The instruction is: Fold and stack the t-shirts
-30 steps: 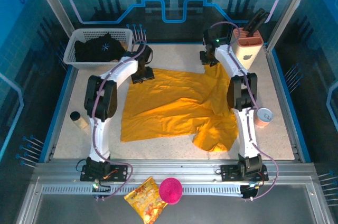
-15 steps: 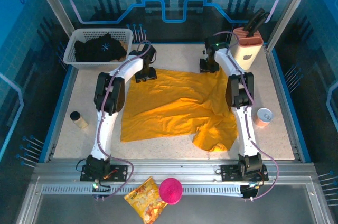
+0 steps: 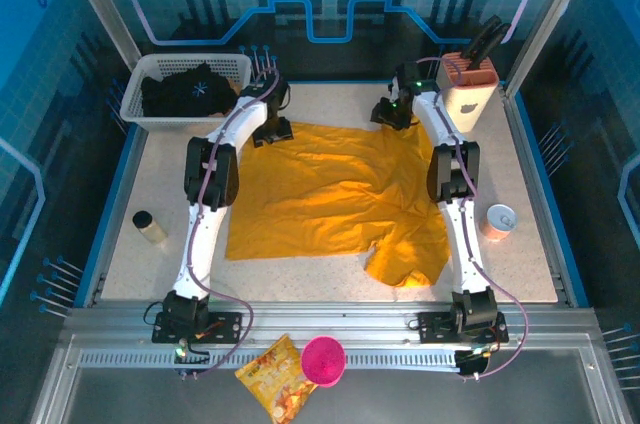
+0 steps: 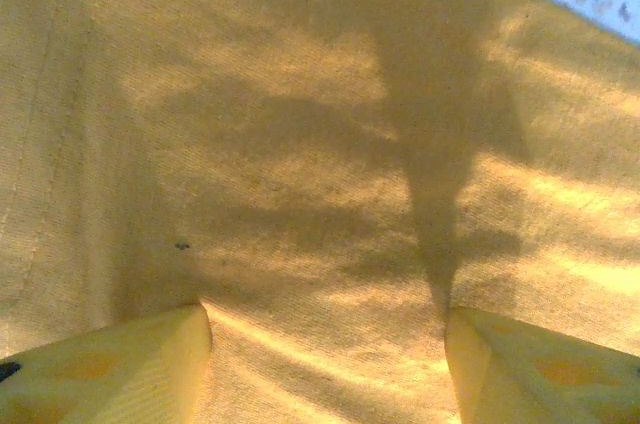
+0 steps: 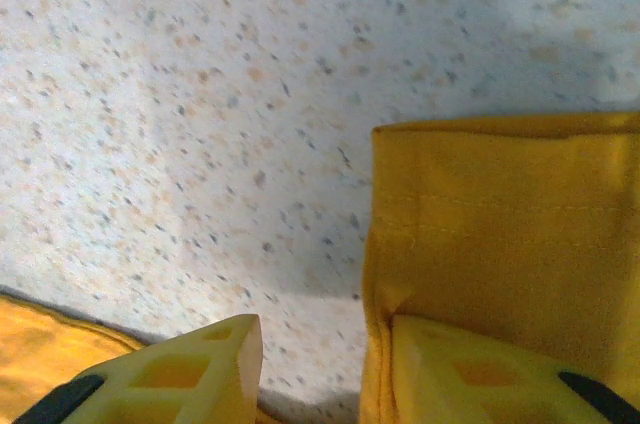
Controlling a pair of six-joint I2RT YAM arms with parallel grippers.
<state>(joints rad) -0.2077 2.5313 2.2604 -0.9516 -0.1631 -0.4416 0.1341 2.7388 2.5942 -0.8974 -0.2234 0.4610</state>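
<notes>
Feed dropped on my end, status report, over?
Left gripper open over orange tee; right gripper open at its far edge. Tee spread, near-right corner bunched. Black tee in basket.

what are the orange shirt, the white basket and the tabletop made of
Orange shirt: soft matte cloth, probably cotton knit; a fine weave, a stitched hem and wrinkles show.
White basket: looks like moulded plastic, with slotted walls.
Tabletop: hard, smooth and pale with speckles, perhaps stone-look laminate; the pictures leave that open.
</notes>
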